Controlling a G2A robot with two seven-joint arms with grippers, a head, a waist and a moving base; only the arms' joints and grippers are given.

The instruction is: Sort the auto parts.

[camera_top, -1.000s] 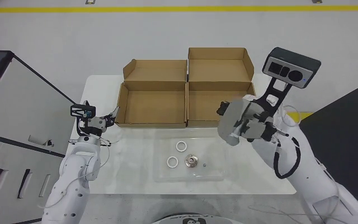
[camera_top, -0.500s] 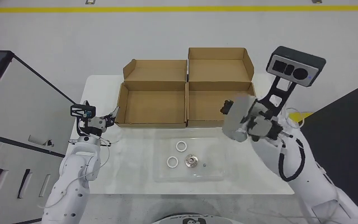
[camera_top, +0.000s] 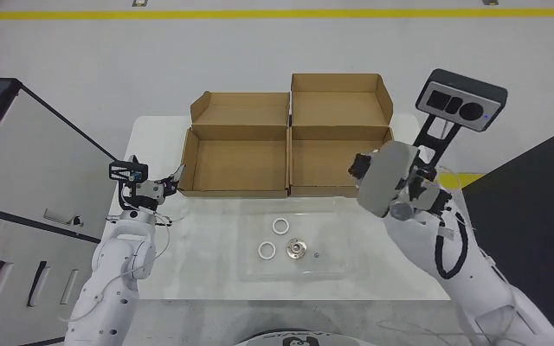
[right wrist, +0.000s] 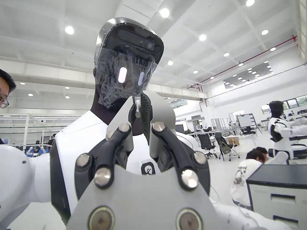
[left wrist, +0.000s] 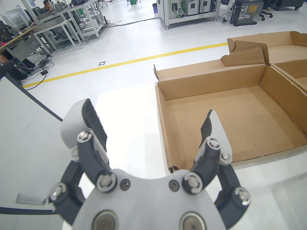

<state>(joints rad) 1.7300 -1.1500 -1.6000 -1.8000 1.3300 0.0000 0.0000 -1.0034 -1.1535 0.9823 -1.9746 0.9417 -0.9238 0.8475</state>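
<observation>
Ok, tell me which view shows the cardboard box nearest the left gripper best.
Top view: the whole box shows, lid folded back. The left wrist view shows its inside closer, behind the open left gripper, with one corner cut off. The right wrist view faces the ceiling.

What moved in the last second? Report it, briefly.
The right gripper, shut on a small metal part, swung outward to the robot's right, away from the right box. Nothing was picked up or released. The left gripper, open beside the left box, the white rings and the metal hub kept their places.
</observation>
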